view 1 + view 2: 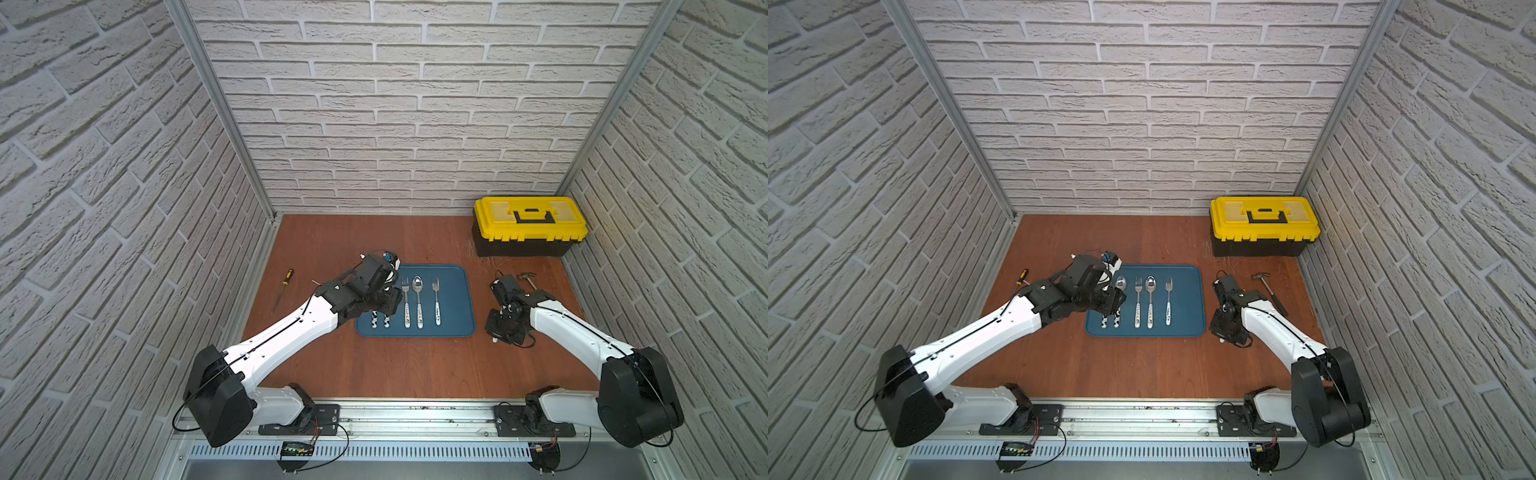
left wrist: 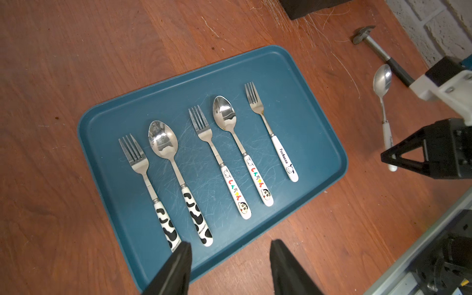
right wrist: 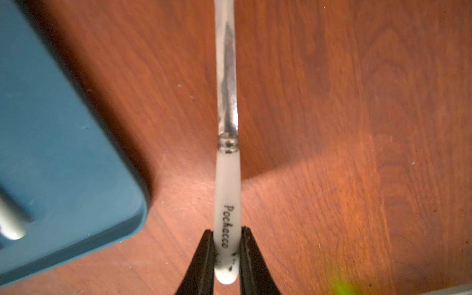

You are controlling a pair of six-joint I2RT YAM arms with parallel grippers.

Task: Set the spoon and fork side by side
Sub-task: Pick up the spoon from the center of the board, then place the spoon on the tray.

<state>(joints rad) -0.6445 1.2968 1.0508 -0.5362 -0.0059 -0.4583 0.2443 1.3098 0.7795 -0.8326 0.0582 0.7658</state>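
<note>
The spoon [image 3: 228, 194] has a white handle marked Pochacco and is held just over the wooden table just right of the blue tray [image 2: 306, 102]. My right gripper [image 3: 226, 229] is shut on the end of that handle. The spoon's bowl [image 2: 382, 80] shows in the left wrist view. In both top views the gripper [image 1: 498, 332] covers most of it. The matching Pochacco fork [image 2: 277, 143] lies rightmost on the tray [image 1: 457, 299], tines pointing to the back wall. My left gripper [image 2: 231, 244] hangs open and empty above the tray's near left part.
Left of the Pochacco fork [image 1: 436, 303] lie a cow-patterned fork [image 2: 143, 176] and spoon [image 2: 176, 173], then a cartoon-handled fork [image 2: 219, 163] and spoon [image 2: 240, 148]. A yellow toolbox [image 1: 530, 226] stands back right, a hammer [image 1: 527, 280] beside the right arm, a screwdriver [image 1: 284, 284] left.
</note>
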